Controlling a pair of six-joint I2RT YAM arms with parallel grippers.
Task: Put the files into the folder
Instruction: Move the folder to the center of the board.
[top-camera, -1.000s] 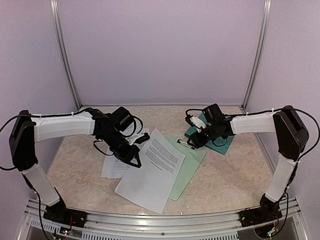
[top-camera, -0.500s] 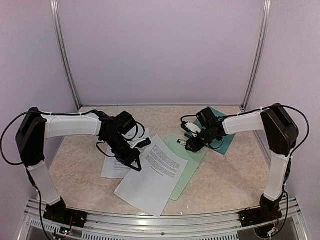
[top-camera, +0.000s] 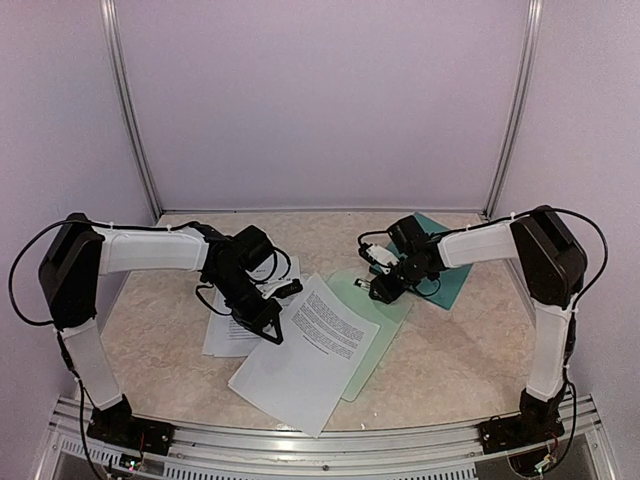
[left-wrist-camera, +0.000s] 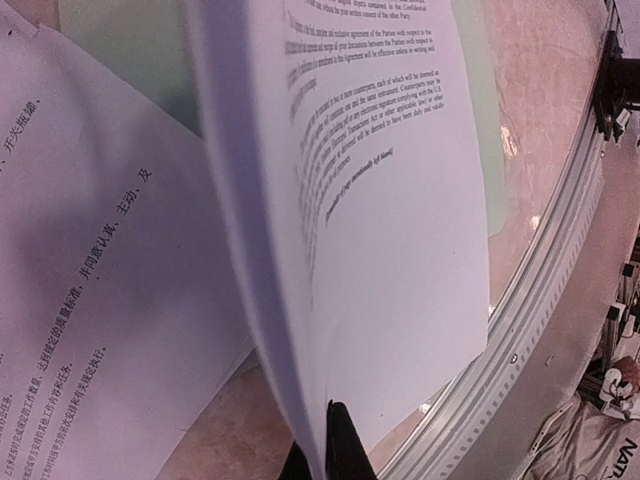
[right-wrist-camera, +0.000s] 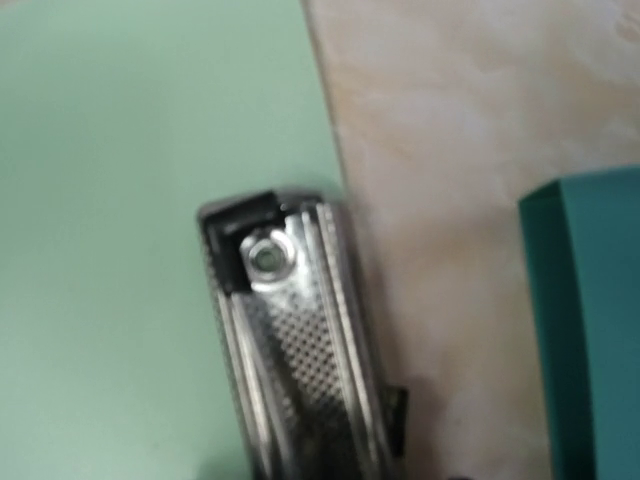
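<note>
My left tool is clamped tight on the 9 o'clock edge of the top sheet, a white page of black print. In the left wrist view that edge runs down between my two dark fingertips, and the page bows up off the paper beneath it. The rest of the files lie flat on the bench under my left wrist, at about 9 o'clock from the bench's middle. One of them is the Chinese-printed sheet.

The 3 o'clock side of the top sheet overlaps a pale mint clipboard.

My right tool hangs over the silver clip at the clipboard's 12 o'clock end. It stands about half open, but I cannot tell whether it touches the clip.

The folder, dark teal, lies flat at 2 o'clock on the bench, partly under my right arm. In the right wrist view a strip of bare bench separates it from the clip.
</note>
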